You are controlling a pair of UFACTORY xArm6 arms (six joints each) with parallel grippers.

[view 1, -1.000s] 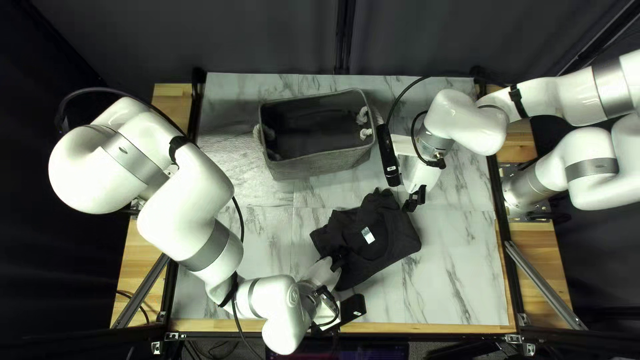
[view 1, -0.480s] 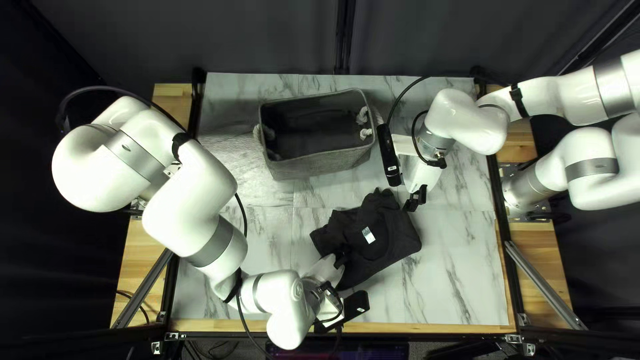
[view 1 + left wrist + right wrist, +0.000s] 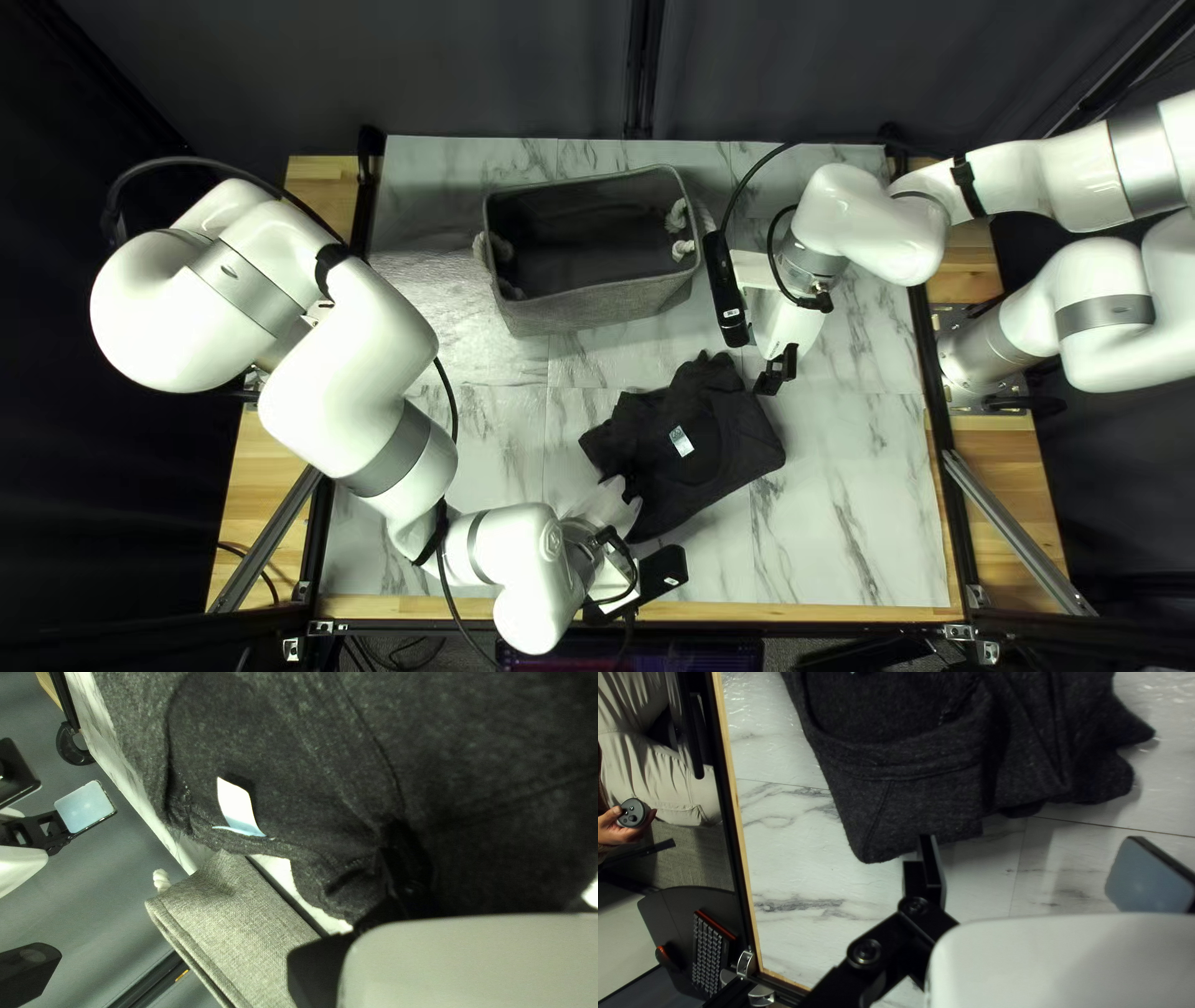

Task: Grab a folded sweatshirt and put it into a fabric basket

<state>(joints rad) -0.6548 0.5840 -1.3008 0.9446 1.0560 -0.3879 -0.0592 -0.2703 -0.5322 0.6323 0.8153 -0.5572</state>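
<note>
The dark grey folded sweatshirt (image 3: 735, 436) lies on the table nearer than the basket, its pale label facing up. At its near left edge is my left gripper (image 3: 631, 489); in the left wrist view the left gripper (image 3: 408, 858) is shut on the sweatshirt (image 3: 299, 753), with creases meeting at one finger and the other finger hidden. My right gripper (image 3: 762, 373) stands by the far right corner of the cloth. In the right wrist view the right gripper (image 3: 1030, 868) is open, its fingers wide apart beside the sweatshirt (image 3: 927, 796). The grey fabric basket (image 3: 598, 304) stands upright behind.
The basket has white rope handles (image 3: 681, 250) and an open top. Black rails (image 3: 942, 436) run along the table's sides. In the right wrist view a person's hand (image 3: 616, 830) holds a round controller beyond the table edge, near a keyboard (image 3: 710, 952).
My left gripper shifted slightly right, then a little back left. The label and the right edge of the sweatshirt have moved slightly left. My right arm has stayed still.
</note>
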